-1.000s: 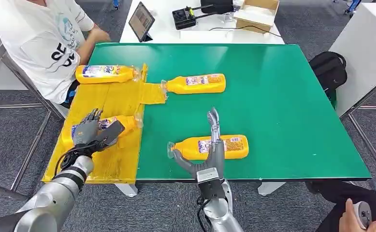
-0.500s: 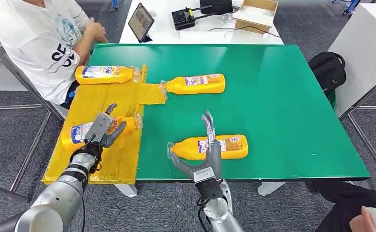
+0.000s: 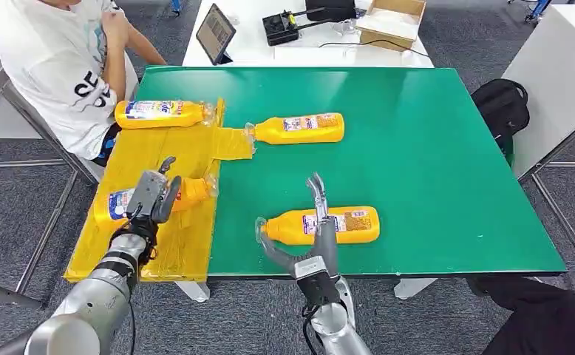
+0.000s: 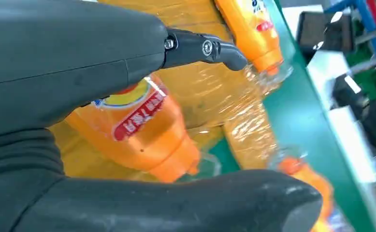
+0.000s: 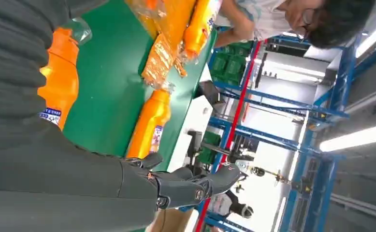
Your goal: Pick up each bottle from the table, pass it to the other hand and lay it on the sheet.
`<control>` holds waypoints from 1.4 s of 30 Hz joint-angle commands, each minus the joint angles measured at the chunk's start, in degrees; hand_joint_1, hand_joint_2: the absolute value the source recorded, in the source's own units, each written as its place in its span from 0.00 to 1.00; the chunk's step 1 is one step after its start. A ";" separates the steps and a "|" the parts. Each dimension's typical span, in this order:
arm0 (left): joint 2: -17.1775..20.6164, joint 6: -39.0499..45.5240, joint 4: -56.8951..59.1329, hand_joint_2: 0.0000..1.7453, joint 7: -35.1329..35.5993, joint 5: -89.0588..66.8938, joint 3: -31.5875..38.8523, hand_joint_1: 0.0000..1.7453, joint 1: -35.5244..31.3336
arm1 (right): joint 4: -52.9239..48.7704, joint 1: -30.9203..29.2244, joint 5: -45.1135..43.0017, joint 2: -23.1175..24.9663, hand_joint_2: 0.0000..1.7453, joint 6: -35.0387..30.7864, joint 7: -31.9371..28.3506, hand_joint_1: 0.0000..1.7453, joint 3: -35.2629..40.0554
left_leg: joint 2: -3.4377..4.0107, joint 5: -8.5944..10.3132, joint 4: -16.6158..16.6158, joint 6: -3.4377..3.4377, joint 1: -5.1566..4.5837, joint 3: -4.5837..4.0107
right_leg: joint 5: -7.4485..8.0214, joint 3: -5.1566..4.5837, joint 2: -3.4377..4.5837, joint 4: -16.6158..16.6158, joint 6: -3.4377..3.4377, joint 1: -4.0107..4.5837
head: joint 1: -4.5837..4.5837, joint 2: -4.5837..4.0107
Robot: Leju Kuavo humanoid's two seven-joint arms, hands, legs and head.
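Lower left of frame: left robot hand (image 3: 151,198) hovers over a bottle (image 3: 188,191) lying on the yellow sheet (image 3: 159,155), fingers spread, released. Centre, low: right robot hand (image 3: 315,240) stands with fingers apart, holding nothing, high above a second bottle (image 3: 355,224) lying on the green table (image 3: 432,163).

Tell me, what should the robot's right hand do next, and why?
Probably come down to and close around the bottle lying on the green table. The right hand is open well above it, while the left hand sits open over a bottle already on the yellow sheet.
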 commanded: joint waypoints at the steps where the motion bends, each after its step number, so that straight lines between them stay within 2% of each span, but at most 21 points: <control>1: -3.28 6.44 -13.53 0.00 0.00 19.28 -9.67 0.00 3.18 | 6.48 -2.88 1.44 0.68 1.00 1.10 -1.93 0.00 -4.14 | 0.01 -0.03 -0.01 0.07 0.02 0.03 | -0.02 0.06 -0.05 -0.04 -0.12 0.05 | 0.00 0.00; 4: -4.56 18.27 -23.31 0.00 0.00 29.52 -12.46 0.00 6.28 | 9.79 -4.09 5.67 0.45 1.00 1.17 -1.93 0.00 -4.71 | 0.10 -0.10 -0.02 0.10 0.04 0.12 | -0.06 0.13 -0.01 -0.06 -0.20 0.09 | 0.00 0.00; 5: -4.53 19.61 -26.06 0.00 0.00 31.43 -14.14 0.00 7.64 | 10.89 -4.82 7.46 -0.09 1.00 1.11 -1.43 0.00 -4.61 | 0.09 -0.07 -0.02 0.08 0.03 0.00 | -0.03 0.02 0.00 -0.06 -0.14 0.07 | 0.00 0.00; 6: -4.19 23.03 -29.12 1.00 0.00 32.08 -16.85 0.00 9.47 | 11.69 -5.59 9.76 -0.75 1.00 0.22 -0.57 0.00 -4.76 | 0.11 -0.04 -0.03 0.06 0.03 -0.09 | 0.01 -0.09 0.04 -0.06 -0.10 0.06 | 0.02 0.00; 7: -3.62 27.33 -31.34 1.00 0.00 31.84 -20.57 0.00 11.59 | 13.24 -7.08 12.91 -2.14 1.00 -0.01 2.20 0.00 -4.63 | 0.15 -0.10 -0.04 0.10 0.01 0.01 | -0.03 -0.01 0.06 -0.08 -0.15 0.06 | 0.00 0.00; 8: -3.93 27.95 -33.73 1.00 0.00 32.96 -21.88 0.00 13.33 | 13.92 -8.05 14.85 -3.23 1.00 -0.96 3.54 0.00 -4.86 | 0.17 -0.07 -0.07 0.08 0.01 -0.05 | 0.01 -0.07 0.08 -0.11 -0.11 0.05 | 0.02 0.00; 9: -3.88 32.48 -41.42 1.00 0.00 32.26 -27.03 0.00 19.93 | 18.53 -12.71 30.10 -10.39 1.00 -4.15 18.34 0.00 -0.69 | 0.11 -0.02 -0.08 0.07 -0.02 -0.13 | 0.02 -0.15 0.04 -0.09 -0.06 0.01 | 0.00 0.00; 10: -4.30 34.85 -46.96 1.00 0.00 33.00 -30.70 0.00 26.01 | 20.35 -15.54 29.41 -15.08 1.00 0.72 21.50 0.00 -3.47 | 0.21 -0.06 -0.19 0.15 -0.03 0.10 | 0.04 0.09 0.11 -0.28 -0.09 0.01 | 0.00 0.00; 12: -2.63 38.65 -49.24 1.00 0.00 33.96 -35.42 0.00 28.89 | 23.63 -17.88 30.44 -17.74 1.00 5.00 20.60 0.00 -5.68 | 0.14 -0.02 -0.13 0.10 -0.06 -0.08 | 0.04 -0.06 0.08 -0.19 -0.01 -0.03 | 0.00 0.00; 13: -2.52 38.99 -50.29 1.00 0.00 32.62 -35.42 0.00 29.62 | 24.66 -18.52 30.90 -18.29 1.00 6.35 20.26 0.00 -6.94 | 0.23 -0.10 -0.18 0.22 -0.11 0.14 | 0.02 0.17 0.11 -0.31 -0.04 -0.06 | -0.07 0.00; 16: -2.21 38.99 -49.47 1.00 0.00 31.23 -35.42 0.00 28.32 | 27.15 -19.32 33.59 -18.22 1.00 9.83 21.11 0.00 -7.17 | -0.22 -0.06 0.02 0.19 -0.06 -0.22 | -0.04 0.01 -0.24 -0.27 -0.02 -0.04 | 0.04 0.00; 21: -1.86 38.99 -47.59 1.00 0.00 31.93 -36.40 0.00 27.06 | 30.24 -20.56 34.99 -19.87 1.00 12.86 22.15 0.00 -6.56 | -0.26 -0.06 0.00 0.15 -0.12 -0.31 | 0.03 -0.09 -0.21 -0.24 0.02 -0.10 | 0.02 0.00; 42: -2.25 38.99 -47.30 1.00 0.00 31.58 -37.02 0.00 27.21 | 30.61 -21.35 35.10 -20.69 1.00 14.19 22.16 0.00 -6.61 | -0.18 -0.10 -0.01 0.18 -0.04 -0.10 | 0.00 0.08 -0.16 -0.26 -0.03 0.02 | 0.02 0.00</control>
